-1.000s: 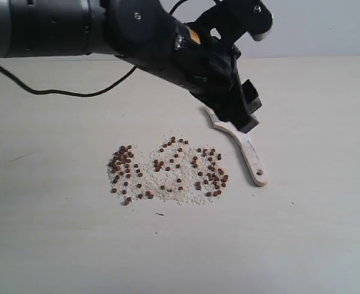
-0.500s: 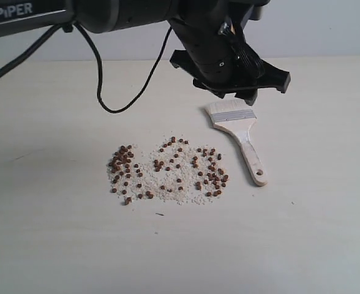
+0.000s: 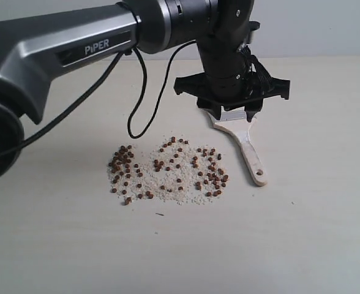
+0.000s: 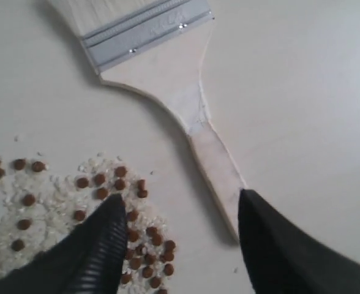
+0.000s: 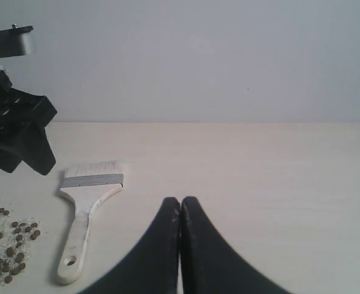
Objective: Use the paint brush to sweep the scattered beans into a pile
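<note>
The paint brush (image 3: 243, 136) lies flat on the table, bristles toward the back and holed handle toward the front. To its left the beans (image 3: 168, 171) lie scattered in a loose flat patch mixed with white crumbs, and no pile shows. My left gripper (image 3: 232, 116) hangs open just above the brush's ferrule, pointing down. In the left wrist view the paint brush (image 4: 168, 79) has its handle running between the open gripper (image 4: 180, 205) fingers, close to one fingertip (image 4: 272, 239), with beans (image 4: 140, 236) by the other. My right gripper (image 5: 180, 205) is shut and empty, off to the side of the paint brush (image 5: 85, 202).
The left arm (image 3: 106, 43) and its black cable (image 3: 137, 104) reach in from the left above the table (image 3: 57, 233). A pale wall runs behind the table's far edge. From the right wrist, the left gripper (image 5: 18, 131) shows beside the brush head.
The left arm has swung back and turned its wrist, so the gripper now points straight down over the brush head. Brush and beans have not moved. The right gripper stays shut.
</note>
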